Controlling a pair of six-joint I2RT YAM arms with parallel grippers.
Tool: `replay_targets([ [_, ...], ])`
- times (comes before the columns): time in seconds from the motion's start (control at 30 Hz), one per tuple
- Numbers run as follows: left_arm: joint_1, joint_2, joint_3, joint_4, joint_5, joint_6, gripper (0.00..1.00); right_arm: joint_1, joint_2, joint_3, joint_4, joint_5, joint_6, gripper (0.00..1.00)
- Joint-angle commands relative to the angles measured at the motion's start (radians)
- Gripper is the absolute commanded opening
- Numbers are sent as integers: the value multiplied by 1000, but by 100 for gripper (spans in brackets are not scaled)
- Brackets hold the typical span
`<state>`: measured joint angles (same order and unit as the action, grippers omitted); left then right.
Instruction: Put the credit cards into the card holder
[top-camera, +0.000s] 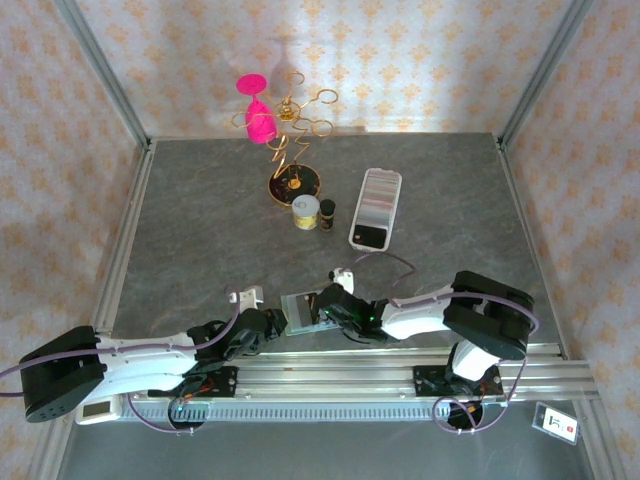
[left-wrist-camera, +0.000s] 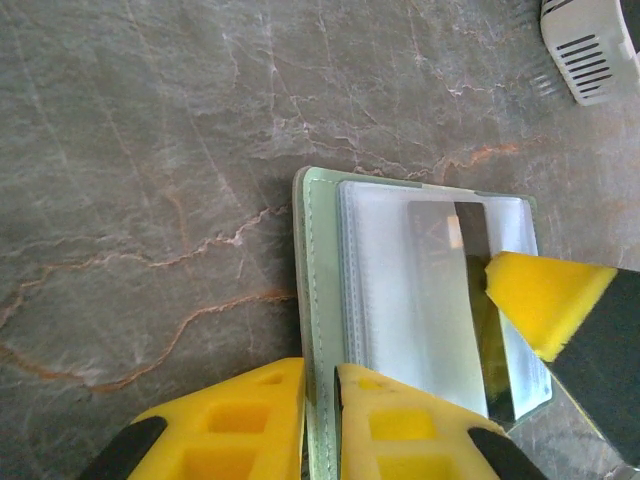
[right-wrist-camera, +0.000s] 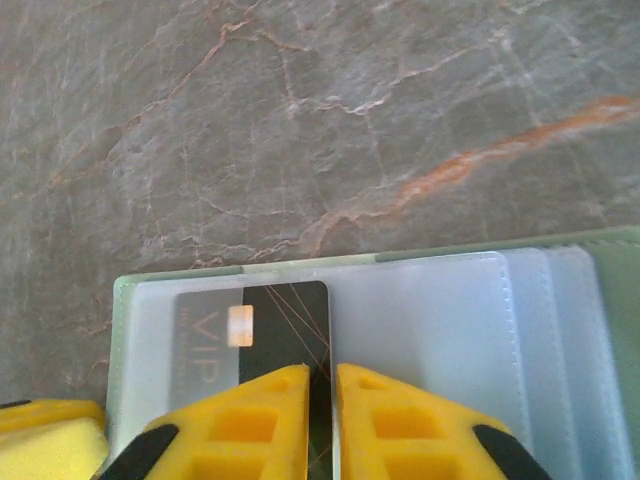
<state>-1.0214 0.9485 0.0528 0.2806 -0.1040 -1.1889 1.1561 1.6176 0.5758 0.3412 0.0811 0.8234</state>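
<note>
Right wrist: right gripper (right-wrist-camera: 322, 385) is at edge of dark card (right-wrist-camera: 285, 310), partly inside card holder (right-wrist-camera: 430, 330).
Left gripper (left-wrist-camera: 320, 390): clamps card holder, near edge of table (top-camera: 200, 220).

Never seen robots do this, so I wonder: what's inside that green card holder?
A dark VIP card, partly under a clear pocket, lying flat under the right gripper. Its near end is hidden by the fingers.

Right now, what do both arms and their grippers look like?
The left arm and right arm have white links with black joints and bases, and greyish-purple cables run along them. The left gripper and right gripper have blocky yellow fingers with moulded recesses and black backing.
</note>
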Motion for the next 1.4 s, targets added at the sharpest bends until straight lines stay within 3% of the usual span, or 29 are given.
replay_targets([
  [0.0,-4,12,-17,-41,26,-12,16,20,58,38,-52,-4,-12,6],
  [0.1,-4,20,-15,-36,27,-10,16,37,81,64,-49,-11,-12,2],
  [0.3,-3,24,-17,-26,26,-9,16,76,85,99,-56,2,-12,3],
  [0.8,-3,6,-25,-35,15,-6,17,80,-147,-3,-222,118,49,38],
  [1.37,-4,24,-28,-21,24,-5,16,80,-91,-27,-214,50,94,44],
])
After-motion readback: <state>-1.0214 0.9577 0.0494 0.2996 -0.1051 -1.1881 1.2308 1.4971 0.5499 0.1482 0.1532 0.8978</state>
